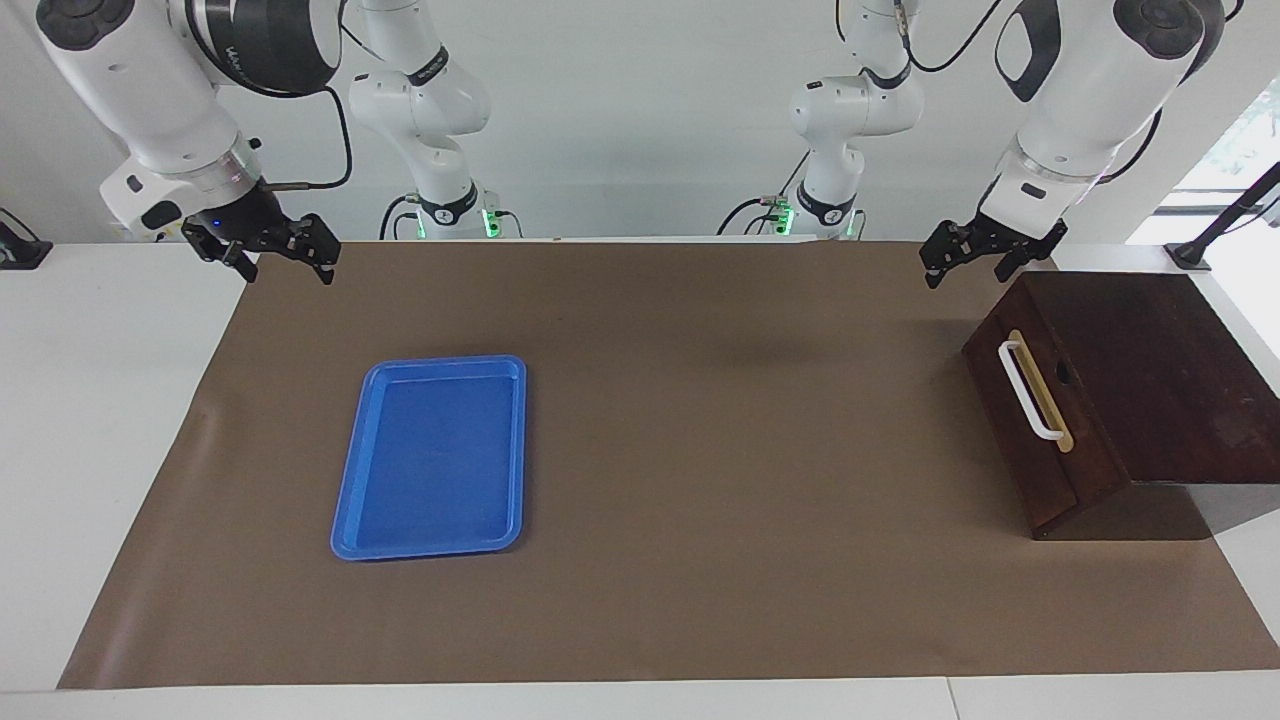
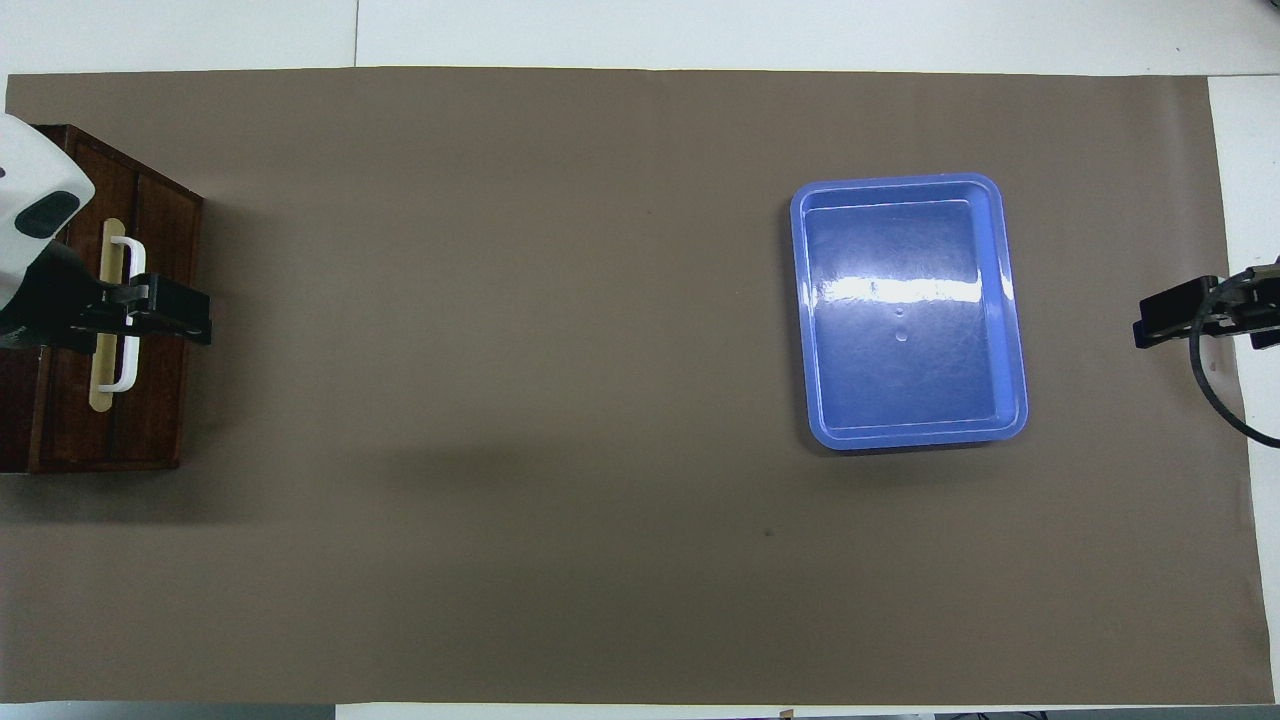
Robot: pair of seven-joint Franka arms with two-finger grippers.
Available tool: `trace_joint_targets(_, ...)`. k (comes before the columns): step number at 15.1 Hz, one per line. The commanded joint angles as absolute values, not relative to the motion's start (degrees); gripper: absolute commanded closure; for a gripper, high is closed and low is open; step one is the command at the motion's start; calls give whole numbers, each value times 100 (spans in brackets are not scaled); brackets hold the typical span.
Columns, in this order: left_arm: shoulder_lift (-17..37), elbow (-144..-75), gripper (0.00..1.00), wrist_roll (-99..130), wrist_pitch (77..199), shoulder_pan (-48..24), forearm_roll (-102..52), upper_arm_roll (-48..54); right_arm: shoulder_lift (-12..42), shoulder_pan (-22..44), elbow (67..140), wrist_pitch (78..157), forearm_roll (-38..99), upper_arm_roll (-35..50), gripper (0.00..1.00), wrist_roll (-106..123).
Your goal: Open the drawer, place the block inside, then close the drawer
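Observation:
The dark brown wooden box (image 1: 1150, 380) stands at the left arm's end of the table. Its drawer (image 1: 1045, 470) is shut, with the white bar handle (image 1: 1030, 390) on a tan strip facing the middle of the table. The box also shows in the overhead view (image 2: 160, 400). The yellow block is not in view. My left gripper (image 1: 966, 279) hangs open and empty in the air beside the box's corner nearest the robots; from overhead it covers the handle (image 2: 128, 250). My right gripper (image 1: 288, 272) waits open and empty, raised over the mat's edge at the right arm's end.
A blue rectangular tray (image 1: 435, 455) lies empty on the brown mat (image 1: 700, 450) toward the right arm's end; it also shows in the overhead view (image 2: 905, 310). White tabletop (image 1: 100, 450) borders the mat.

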State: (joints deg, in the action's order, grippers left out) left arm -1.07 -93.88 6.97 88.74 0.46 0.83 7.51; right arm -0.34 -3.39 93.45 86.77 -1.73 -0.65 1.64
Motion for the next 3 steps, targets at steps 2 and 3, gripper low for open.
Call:
trace_joint_targets(2,-62,-9159,0,545,8684,44,44,747,-158,-404,9492,8745,-255,-26,0,281)
trace_joint_targets(3,-62,-9167,0,519,8710,44,44,747,-158,-404,9492,8745,-264,-26,0,281)
